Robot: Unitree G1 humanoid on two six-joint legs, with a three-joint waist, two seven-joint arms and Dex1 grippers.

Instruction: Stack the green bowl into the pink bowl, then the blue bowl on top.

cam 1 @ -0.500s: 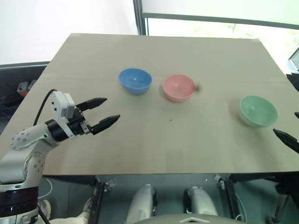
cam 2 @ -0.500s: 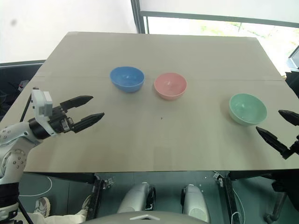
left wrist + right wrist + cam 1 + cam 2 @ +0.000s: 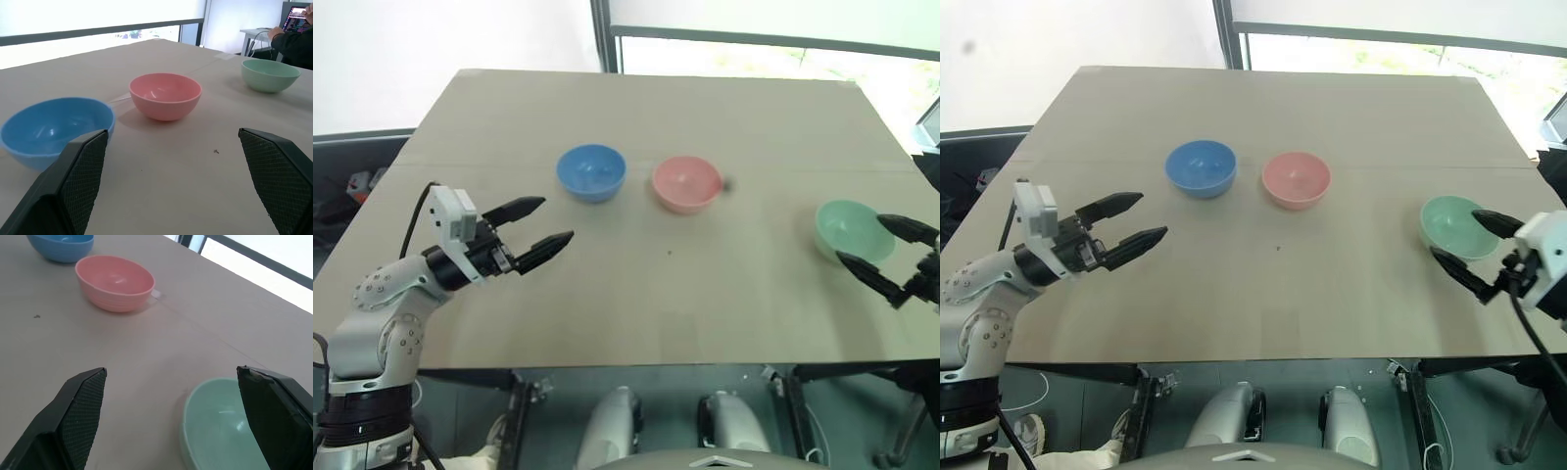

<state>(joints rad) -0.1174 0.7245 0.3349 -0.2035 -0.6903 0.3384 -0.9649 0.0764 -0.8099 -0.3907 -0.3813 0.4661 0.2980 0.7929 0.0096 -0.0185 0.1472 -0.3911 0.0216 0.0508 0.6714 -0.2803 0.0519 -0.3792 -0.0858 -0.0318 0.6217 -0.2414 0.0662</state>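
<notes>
The right claw (image 3: 1469, 243) (spread wide, like the left claw (image 3: 538, 225)) has advanced to the green bowl (image 3: 847, 228).

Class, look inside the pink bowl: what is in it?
Nothing is in it: the pink bowl shows a bare inner surface down to its bottom. The table directly beneath it is covered by the bowl itself.

The tan surface (image 3: 636, 294) carried three upright bowls, none stacked. The blue bowl (image 3: 591, 172) and the pink bowl (image 3: 686, 183) sat just beside each other toward the far middle. The green bowl (image 3: 849, 231) stood well apart, near the right edge.
</notes>
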